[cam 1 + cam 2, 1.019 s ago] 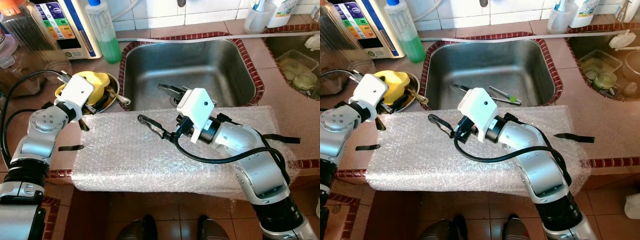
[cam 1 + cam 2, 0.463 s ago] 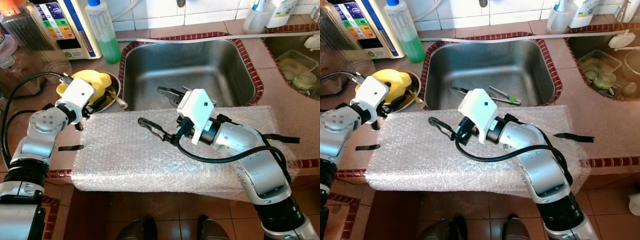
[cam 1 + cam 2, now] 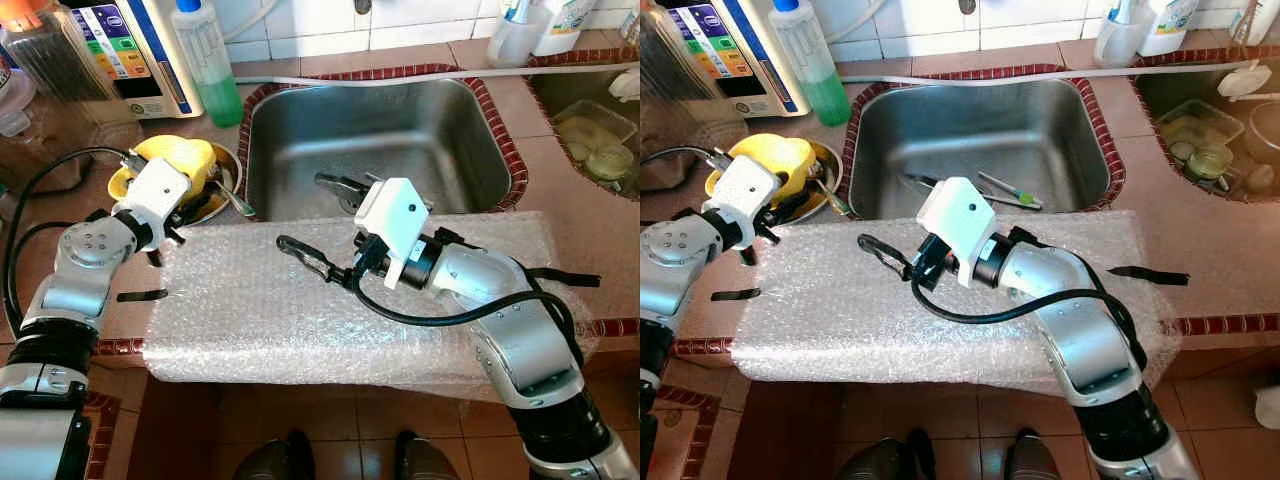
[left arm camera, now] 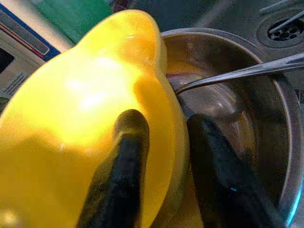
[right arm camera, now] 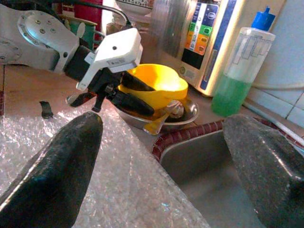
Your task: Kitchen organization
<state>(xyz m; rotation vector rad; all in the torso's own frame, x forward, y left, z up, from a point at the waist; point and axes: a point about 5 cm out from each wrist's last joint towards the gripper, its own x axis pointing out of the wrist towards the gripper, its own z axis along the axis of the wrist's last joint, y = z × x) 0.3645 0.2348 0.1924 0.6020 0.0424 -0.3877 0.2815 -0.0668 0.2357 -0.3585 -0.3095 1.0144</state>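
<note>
A yellow bowl (image 3: 180,157) rests tilted in a steel bowl (image 3: 228,192) on the counter left of the sink, with a spoon (image 3: 231,197) lying beside it. My left gripper (image 3: 192,196) is shut on the yellow bowl's wall (image 4: 95,95), with one finger (image 4: 124,156) on one side and the other finger (image 4: 213,161) on the opposite side. My right gripper (image 3: 320,222) hovers open over the bubble wrap sheet (image 3: 250,310), at its far edge by the sink, pointing toward the yellow bowl (image 5: 154,83).
The steel sink (image 3: 400,120) holds a few utensils (image 3: 1010,190). A green soap bottle (image 3: 208,62) and a white appliance (image 3: 135,50) stand behind the bowls. Black tape strips (image 3: 140,295) lie on the counter. A second basin (image 3: 595,135) with containers is at right.
My left gripper has drawn the yellow bowl slightly left and up, tilting it. The spoon has shifted in the steel bowl. The right arm has held still.
</note>
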